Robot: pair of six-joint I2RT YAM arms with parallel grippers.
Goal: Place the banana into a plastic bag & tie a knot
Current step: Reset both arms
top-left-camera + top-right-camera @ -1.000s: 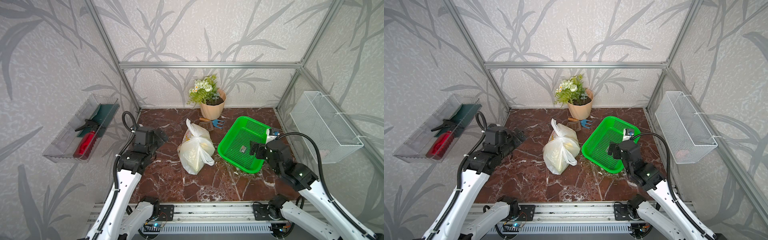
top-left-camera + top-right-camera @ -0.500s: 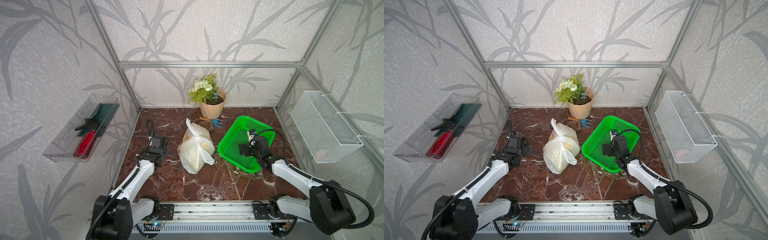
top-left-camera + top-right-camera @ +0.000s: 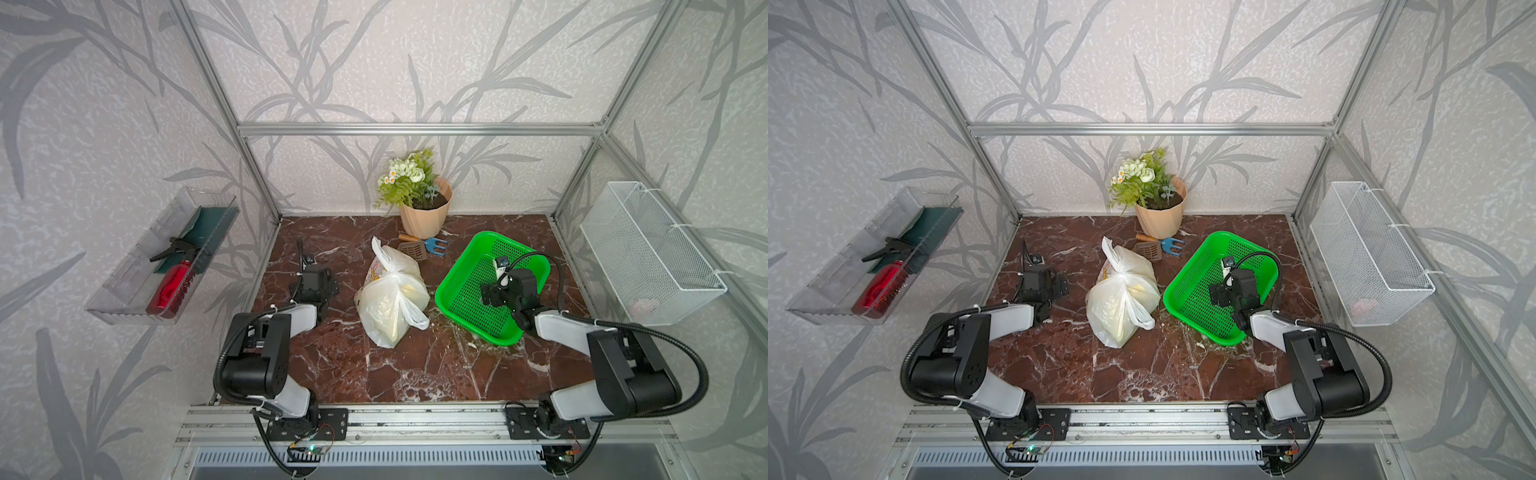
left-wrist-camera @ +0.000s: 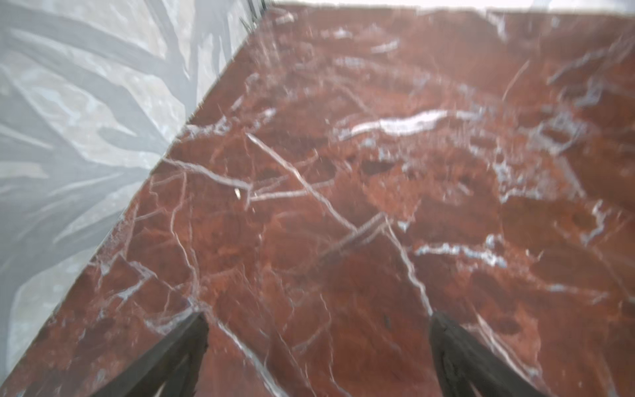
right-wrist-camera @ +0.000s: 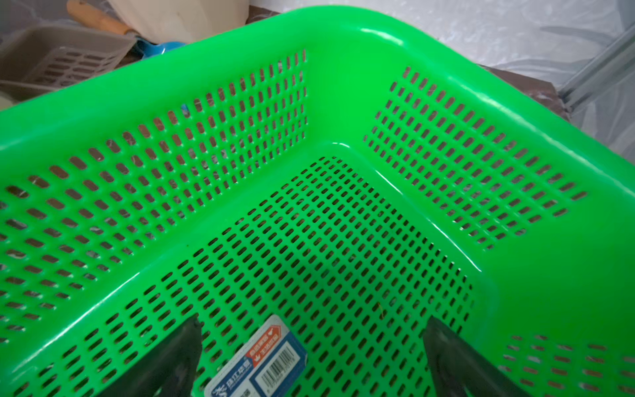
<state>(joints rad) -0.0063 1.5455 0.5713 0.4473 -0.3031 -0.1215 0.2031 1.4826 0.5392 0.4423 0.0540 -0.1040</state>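
The plastic bag point(image 3: 392, 299) rests at frame centre, apparently held shut by the knot point(image 3: 391, 275). Left gripper point(image 4: 318, 318) and right gripper point(image 5: 311, 323) stand wide, empty, clear of it.

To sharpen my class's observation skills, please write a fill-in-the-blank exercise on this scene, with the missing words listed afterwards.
The plastic bag lies beside the ____ basket. The right gripper hangs over that basket with its jaws ____. The left gripper holds ____.
Missing words: green; open; nothing.
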